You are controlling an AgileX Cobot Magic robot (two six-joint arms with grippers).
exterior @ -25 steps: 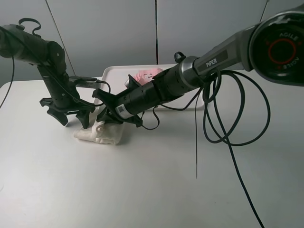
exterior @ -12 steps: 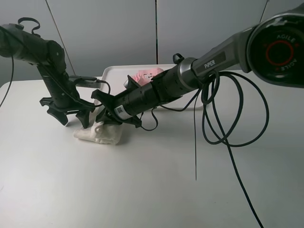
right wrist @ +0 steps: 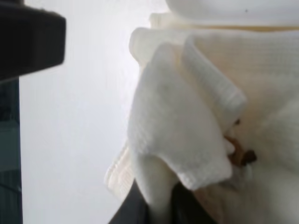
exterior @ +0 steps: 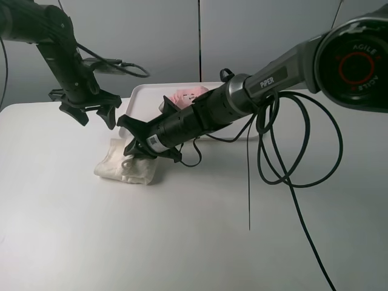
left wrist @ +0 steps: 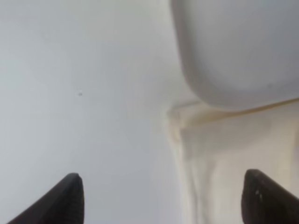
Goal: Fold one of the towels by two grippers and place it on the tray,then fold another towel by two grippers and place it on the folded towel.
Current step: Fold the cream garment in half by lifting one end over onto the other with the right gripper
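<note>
In the exterior high view the cream-white towel [exterior: 125,168] is seen bunched into a rumpled, partly folded heap on the white table [exterior: 182,242], left of centre in the frame and just in front of the near left corner of the tray [exterior: 140,96]. The tray sits at upper centre of the frame, and the pale pink towel [exterior: 185,95] lies on it, largely hidden behind the right arm, so its fold cannot be judged.

The right pincer [exterior: 134,148] is reached across the middle of the frame and is lowered onto the upper right edge of the cream heap. In the right wrist view its dark fingertips [right wrist: 140,205] are seen clenched on a thick fold of the cream-white towel [right wrist: 177,135], with a rounded corner of the tray [right wrist: 233,9] showing beyond the cloth.

The left pincer [exterior: 90,113] is held in the air at upper left of the frame, above and well apart from the cloth, with its fingers splayed wide and nothing between them. In the left wrist view the two finger tips [left wrist: 70,198] are spread to either lower corner, over bare table and the edge of the cream-white towel [left wrist: 224,158], which appears to be tucked slightly under the tray's corner [left wrist: 233,51].
</note>
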